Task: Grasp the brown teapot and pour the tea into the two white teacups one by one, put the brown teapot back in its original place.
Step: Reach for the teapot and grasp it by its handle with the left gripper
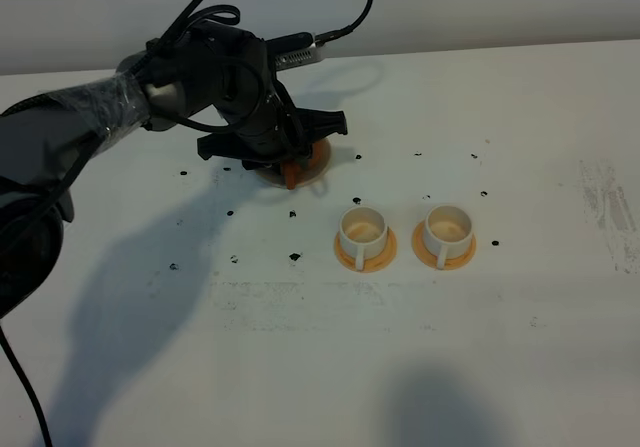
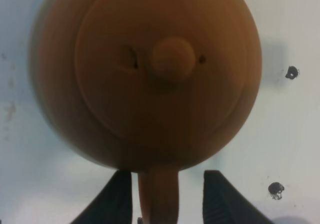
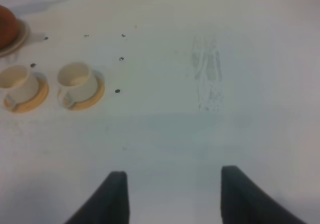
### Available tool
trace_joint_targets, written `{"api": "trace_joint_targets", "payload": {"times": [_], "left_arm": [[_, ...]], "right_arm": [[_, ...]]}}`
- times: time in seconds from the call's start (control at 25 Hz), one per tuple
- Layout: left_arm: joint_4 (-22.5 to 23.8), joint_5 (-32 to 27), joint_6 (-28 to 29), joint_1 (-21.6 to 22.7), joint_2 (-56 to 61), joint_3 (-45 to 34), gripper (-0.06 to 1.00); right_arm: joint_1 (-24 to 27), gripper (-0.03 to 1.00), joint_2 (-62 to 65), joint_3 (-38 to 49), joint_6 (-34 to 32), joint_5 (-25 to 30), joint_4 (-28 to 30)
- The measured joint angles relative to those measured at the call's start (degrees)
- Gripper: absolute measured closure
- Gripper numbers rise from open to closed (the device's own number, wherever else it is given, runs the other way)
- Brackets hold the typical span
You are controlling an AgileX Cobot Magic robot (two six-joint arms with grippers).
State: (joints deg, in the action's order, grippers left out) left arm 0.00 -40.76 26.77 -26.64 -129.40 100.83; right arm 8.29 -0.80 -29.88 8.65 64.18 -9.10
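Note:
The brown teapot point(image 2: 150, 78) fills the left wrist view from above, with its knobbed lid point(image 2: 172, 58) in the middle. Its loop handle point(image 2: 157, 194) lies between the two fingers of my left gripper point(image 2: 167, 199), with a gap still showing on one side, so the jaws are open around it. In the exterior view the left gripper point(image 1: 290, 167) covers most of the teapot point(image 1: 318, 157). The two white teacups point(image 1: 362, 229) point(image 1: 447, 225) stand upright on orange saucers to its right. My right gripper point(image 3: 170, 199) is open and empty over bare table. The cream saucer point(image 3: 20, 39) shows under the teapot.
Small black marks point(image 1: 294, 257) dot the white table point(image 1: 200, 367) around the teapot and cups. A scuffed patch point(image 1: 605, 202) lies at the far right. The left arm point(image 1: 90, 117) reaches in from the left edge. The right arm is out of the exterior view.

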Motion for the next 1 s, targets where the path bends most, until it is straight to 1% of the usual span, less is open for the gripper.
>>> {"api": "trace_joint_targets", "payload": {"times": [0.12,0.68,1.0], "left_arm": [[0.72,0.00,0.00,-0.14,-0.14,0.00,0.62],[1.17,0.46,0.00,-0.13,-1.01,0.00,0.62],[1.17,1.09,0.00,-0.13,-1.01,1.60,0.62]], "right_arm": [[0.00,0.54,0.00,0.00,0.00,0.00,0.00],[0.00,0.54,0.00,0.00,0.00,0.00,0.00],[0.00,0.54,0.00,0.00,0.00,0.00,0.00]]}}
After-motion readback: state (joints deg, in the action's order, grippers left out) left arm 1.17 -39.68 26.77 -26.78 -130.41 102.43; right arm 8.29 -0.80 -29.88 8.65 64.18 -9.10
